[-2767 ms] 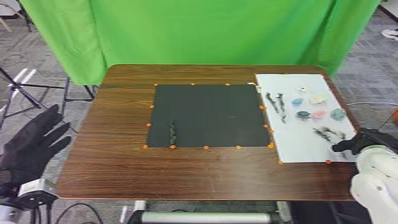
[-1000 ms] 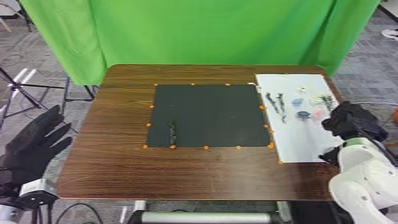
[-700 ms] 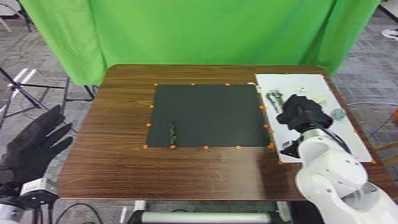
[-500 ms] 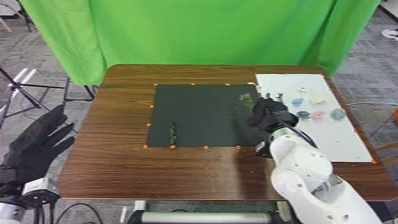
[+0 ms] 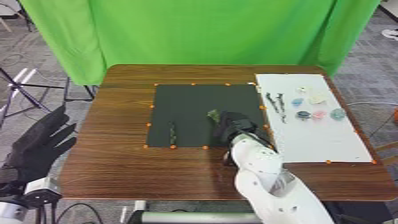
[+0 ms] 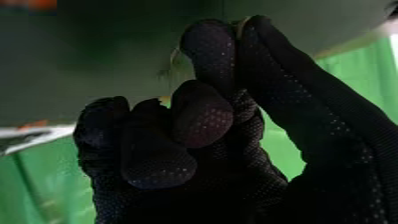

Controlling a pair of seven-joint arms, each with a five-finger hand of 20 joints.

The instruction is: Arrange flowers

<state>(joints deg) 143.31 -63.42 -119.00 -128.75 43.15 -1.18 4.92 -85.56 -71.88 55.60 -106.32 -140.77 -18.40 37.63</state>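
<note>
My right hand [image 5: 234,123] is over the right part of the black mat [image 5: 191,107], with a green sprig [image 5: 213,115] showing just beyond its fingers. In the right wrist view the right hand [image 6: 213,120] has its fingers curled and its thumb pinching a fingertip, a thin stem beside them. One dark green stem [image 5: 173,134] lies on the mat's lower left. On the white sheet [image 5: 329,142] are dark twigs [image 5: 275,105], a blue flower [image 5: 298,101], a pink flower [image 5: 318,114], a teal flower [image 5: 338,114] and a cream flower [image 5: 317,99]. My left hand [image 5: 35,150] is off the table's left side, fingers straight.
Orange markers [image 5: 206,147] line the mat's edges. The brown table [image 5: 107,150] surrounds the mat, and a green curtain [image 5: 222,35] hangs behind it. A black stand [image 5: 18,87] is on the floor at the left.
My right hand went from the white sheet's near right corner, up over the sheet, then left over the black mat, carrying the green sprig. The left hand stayed nearly still.
</note>
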